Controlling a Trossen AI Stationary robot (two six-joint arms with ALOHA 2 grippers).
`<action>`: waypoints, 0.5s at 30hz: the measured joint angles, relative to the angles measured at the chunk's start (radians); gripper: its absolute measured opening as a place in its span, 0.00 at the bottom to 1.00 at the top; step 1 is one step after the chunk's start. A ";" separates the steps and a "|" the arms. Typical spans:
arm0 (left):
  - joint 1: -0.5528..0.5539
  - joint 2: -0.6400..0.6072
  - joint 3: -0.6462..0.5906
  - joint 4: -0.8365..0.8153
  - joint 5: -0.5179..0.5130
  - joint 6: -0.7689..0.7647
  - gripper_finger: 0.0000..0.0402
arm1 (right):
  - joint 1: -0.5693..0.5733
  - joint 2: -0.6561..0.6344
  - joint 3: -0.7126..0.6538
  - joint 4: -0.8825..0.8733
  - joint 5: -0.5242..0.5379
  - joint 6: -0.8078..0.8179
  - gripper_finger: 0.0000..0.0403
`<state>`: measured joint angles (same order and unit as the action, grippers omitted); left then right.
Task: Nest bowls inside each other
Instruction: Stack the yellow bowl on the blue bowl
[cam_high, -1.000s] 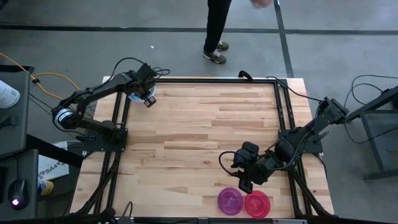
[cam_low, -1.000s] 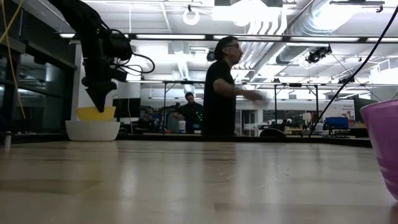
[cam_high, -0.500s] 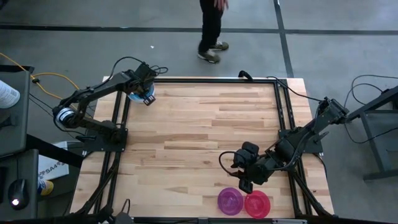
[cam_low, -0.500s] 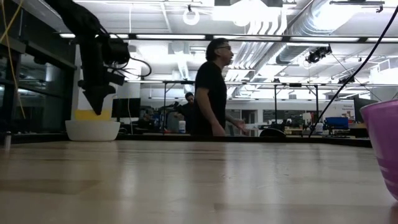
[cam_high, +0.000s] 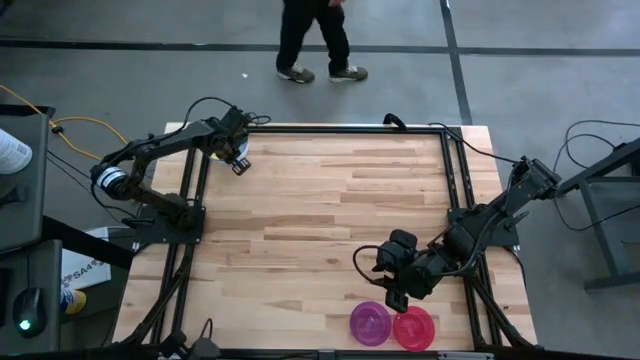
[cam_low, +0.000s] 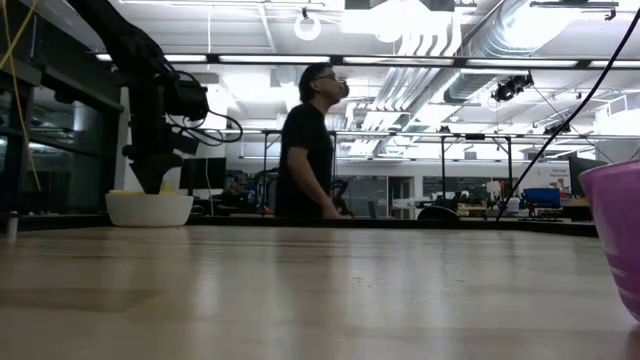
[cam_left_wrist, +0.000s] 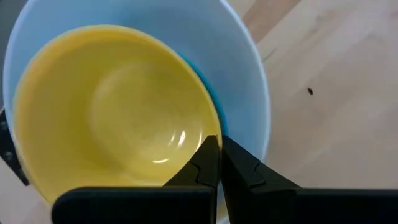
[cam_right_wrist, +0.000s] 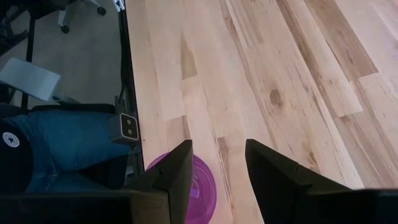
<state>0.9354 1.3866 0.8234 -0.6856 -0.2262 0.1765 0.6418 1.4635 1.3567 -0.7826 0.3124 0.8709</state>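
On the pale wooden plank table (cam_high: 320, 220), taken as the landmark, 2 small round plastic bowls sit touching at its near edge: a purple bowl (cam_high: 369, 322) and a red bowl (cam_high: 414, 327). Just behind them hangs the right gripper (cam_high: 396, 296), its fingers (cam_right_wrist: 174, 171) partly open and empty above the purple bowl. At the table's far left corner stands a stack of 3: a white bowl (cam_left_wrist: 249, 81) holding a blue bowl (cam_left_wrist: 210, 93) and a yellow bowl (cam_left_wrist: 118, 118). The left gripper (cam_left_wrist: 219, 163) sits pinched on the yellow bowl's rim. Beyond the table a person (cam_low: 308, 145) walks.
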 joint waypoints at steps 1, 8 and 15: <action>-0.001 0.015 0.002 0.004 -0.005 0.000 0.00 | 0.000 0.000 0.000 0.000 0.000 0.000 0.35; -0.001 0.072 0.001 0.028 -0.009 0.001 0.06 | 0.000 0.000 0.000 0.000 0.000 0.000 0.35; 0.001 0.062 0.024 0.024 -0.006 0.011 0.17 | 0.000 0.000 0.000 0.000 0.002 -0.001 0.35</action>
<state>0.9360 1.4488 0.8478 -0.6614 -0.2322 0.1874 0.6415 1.4635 1.3567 -0.7822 0.3141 0.8700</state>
